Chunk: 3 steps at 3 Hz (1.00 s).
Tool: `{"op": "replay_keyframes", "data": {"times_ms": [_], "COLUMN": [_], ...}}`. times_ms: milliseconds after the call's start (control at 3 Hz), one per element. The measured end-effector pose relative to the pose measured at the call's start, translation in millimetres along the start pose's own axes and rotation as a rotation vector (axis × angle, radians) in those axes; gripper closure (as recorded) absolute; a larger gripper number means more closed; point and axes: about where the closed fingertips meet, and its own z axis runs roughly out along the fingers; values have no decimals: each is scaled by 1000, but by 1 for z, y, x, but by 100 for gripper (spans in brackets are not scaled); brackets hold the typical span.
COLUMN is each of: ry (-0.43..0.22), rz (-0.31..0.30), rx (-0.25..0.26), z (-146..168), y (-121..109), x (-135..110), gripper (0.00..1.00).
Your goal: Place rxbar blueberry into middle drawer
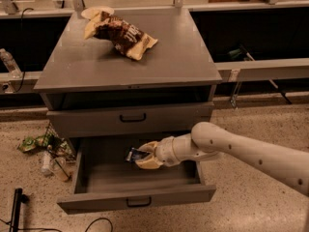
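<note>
The middle drawer (96, 180) is pulled out below the grey cabinet, showing its deep grey tray and a small black handle on the narrow front. My gripper (144, 156) reaches in from the right on a white arm and is over the tray, near its back middle. It is shut on the rxbar blueberry (133, 154), a small dark wrapper with pale lettering that sticks out to the left of the cream fingers (149, 164). The bar is held well above the drawer floor.
A brown and cream snack bag (120, 35) lies on the cabinet top (169, 62). The upper drawer (130, 117) is closed. Crushed litter and a bottle (46, 151) lie on the floor left of the cabinet. A black cable (96, 224) runs in front.
</note>
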Motion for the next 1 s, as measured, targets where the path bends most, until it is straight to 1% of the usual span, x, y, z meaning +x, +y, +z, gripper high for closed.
{"op": "replay_keyframes", "data": {"times_ms": [333,667,1000], "ry": [2,16,27], "rz": [40,81,124], "rx": [-37,-40,-30], "z": [41,63,75], "y": [-9,-16,-21], "x": [47,79,99], "gripper": [82,59,36]}}
